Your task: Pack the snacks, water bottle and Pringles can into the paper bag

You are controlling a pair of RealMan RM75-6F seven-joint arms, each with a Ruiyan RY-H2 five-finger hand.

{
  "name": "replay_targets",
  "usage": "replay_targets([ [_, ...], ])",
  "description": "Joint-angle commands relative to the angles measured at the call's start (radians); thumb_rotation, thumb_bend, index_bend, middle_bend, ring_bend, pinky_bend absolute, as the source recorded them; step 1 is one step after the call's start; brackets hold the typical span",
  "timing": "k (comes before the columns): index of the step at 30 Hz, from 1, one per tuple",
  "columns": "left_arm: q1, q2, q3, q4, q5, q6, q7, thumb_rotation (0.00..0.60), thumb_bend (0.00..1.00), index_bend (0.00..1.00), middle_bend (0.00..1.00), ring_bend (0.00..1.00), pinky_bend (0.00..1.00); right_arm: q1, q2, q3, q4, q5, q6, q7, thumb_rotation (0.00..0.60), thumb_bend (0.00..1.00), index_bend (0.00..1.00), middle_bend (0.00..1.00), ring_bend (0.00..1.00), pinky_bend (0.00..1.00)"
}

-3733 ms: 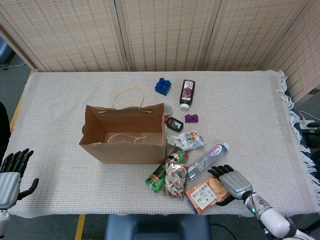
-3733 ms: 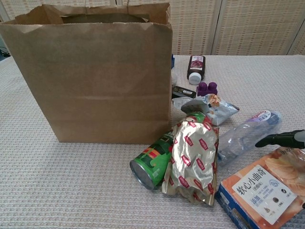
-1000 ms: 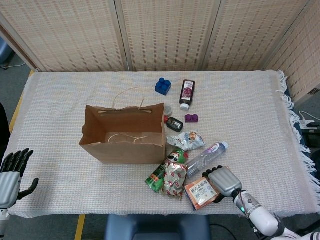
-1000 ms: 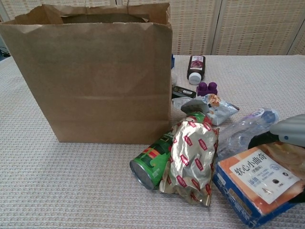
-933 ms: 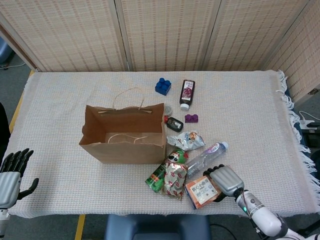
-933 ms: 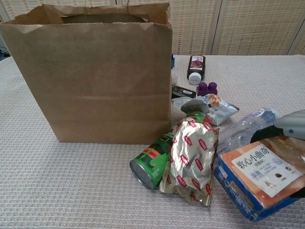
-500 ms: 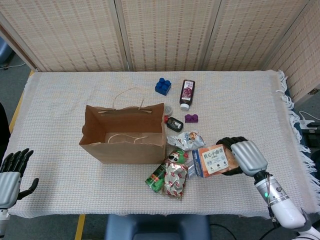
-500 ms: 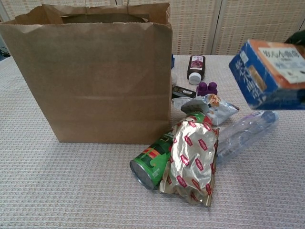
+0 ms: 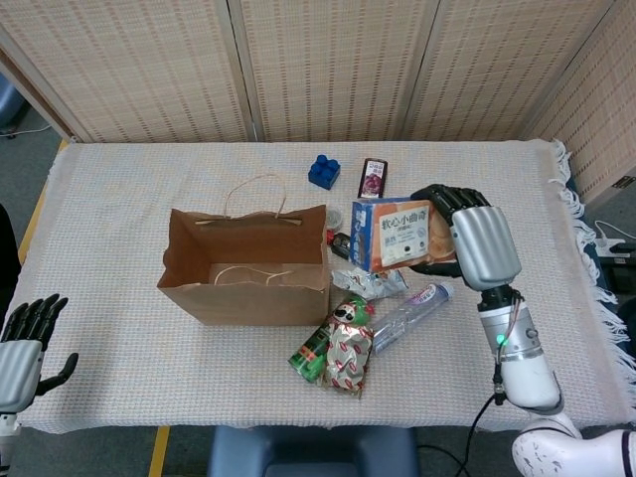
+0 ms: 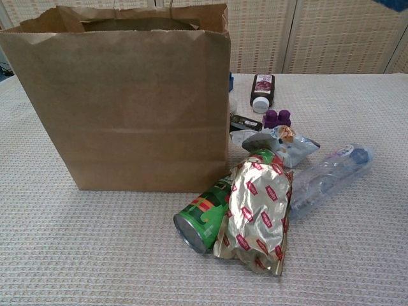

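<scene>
My right hand point(image 9: 475, 241) grips an orange and blue snack box point(image 9: 401, 236) and holds it in the air, right of the open brown paper bag point(image 9: 246, 266) point(image 10: 121, 95). Below, on the cloth, lie a green Pringles can point(image 9: 311, 350) point(image 10: 203, 218), a foil snack bag point(image 9: 349, 350) point(image 10: 258, 213), a water bottle point(image 9: 411, 303) point(image 10: 328, 177) and a small snack packet point(image 9: 376, 284) point(image 10: 280, 143). The left hand point(image 9: 22, 343) hangs open off the table's near left corner, holding nothing.
A dark bottle point(image 9: 373, 176) point(image 10: 261, 91), a blue block point(image 9: 323, 171) and a purple block point(image 10: 276, 118) sit behind the snacks. A small black object point(image 10: 245, 122) lies by the bag's right side. Folding screens stand behind the table.
The right hand has raised the snack box off the cloth and carried it up and toward the bag. The box has almost left the chest view. The left hand has stayed still.
</scene>
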Motion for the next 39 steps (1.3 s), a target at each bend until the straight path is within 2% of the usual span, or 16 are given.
replay_targets([
  [1, -0.002, 0.001, -0.002, -0.002, -0.003, -0.004, 0.000, 0.600, 0.37, 0.00, 0.00, 0.00, 0.00, 0.150, -0.174, 0.128, 0.037, 0.083, 0.080, -0.164, 0.600, 0.21, 0.51, 0.55, 0.55, 0.69],
  [4, -0.004, 0.002, -0.003, -0.003, -0.005, -0.007, -0.002, 0.600, 0.37, 0.00, 0.00, 0.00, 0.00, 0.239, -0.280, 0.178, 0.098, 0.105, 0.111, -0.240, 0.600, 0.21, 0.51, 0.55, 0.55, 0.68],
  [7, -0.004, 0.004, -0.002, -0.003, -0.003, -0.007, -0.010, 0.600, 0.37, 0.00, 0.00, 0.00, 0.00, 0.314, -0.377, 0.202, 0.163, 0.125, 0.129, -0.298, 0.600, 0.21, 0.50, 0.55, 0.55, 0.68],
  [15, -0.004, 0.004, 0.002, 0.007, 0.005, -0.003, -0.023, 0.600, 0.37, 0.00, 0.00, 0.00, 0.00, 0.436, -0.599, 0.181, 0.339, 0.122, 0.148, -0.378, 0.600, 0.21, 0.50, 0.55, 0.55, 0.67],
  [19, -0.004, 0.003, 0.001, 0.009, 0.005, -0.003, -0.022, 0.600, 0.37, 0.00, 0.00, 0.00, 0.00, 0.474, -0.689, 0.179, 0.419, 0.110, 0.141, -0.370, 0.600, 0.21, 0.49, 0.55, 0.54, 0.67],
  [22, -0.004, 0.002, 0.001, 0.010, 0.004, -0.004, -0.022, 0.600, 0.37, 0.00, 0.00, 0.00, 0.00, 0.502, -0.751, 0.198, 0.476, 0.094, 0.137, -0.343, 0.600, 0.21, 0.49, 0.55, 0.54, 0.67],
  [28, -0.004, 0.004, 0.002, 0.011, 0.004, -0.005, -0.031, 0.600, 0.37, 0.00, 0.00, 0.00, 0.00, 0.545, -0.835, 0.224, 0.556, 0.067, 0.128, -0.323, 0.600, 0.21, 0.48, 0.55, 0.54, 0.67],
  [35, -0.004, 0.005, 0.004, 0.012, 0.008, -0.003, -0.035, 0.600, 0.37, 0.00, 0.00, 0.00, 0.00, 0.529, -0.859, 0.198, 0.565, 0.092, 0.101, -0.369, 0.600, 0.21, 0.46, 0.55, 0.52, 0.66],
  [37, -0.004, 0.004, 0.004, 0.012, 0.007, -0.003, -0.034, 0.600, 0.37, 0.00, 0.00, 0.00, 0.00, 0.518, -0.853, 0.191, 0.546, 0.111, 0.085, -0.388, 0.600, 0.21, 0.40, 0.55, 0.47, 0.62],
  [39, -0.004, 0.004, 0.003, 0.011, 0.007, -0.003, -0.032, 0.600, 0.37, 0.00, 0.00, 0.00, 0.00, 0.508, -0.841, 0.190, 0.521, 0.136, 0.071, -0.410, 0.600, 0.21, 0.26, 0.49, 0.37, 0.53],
])
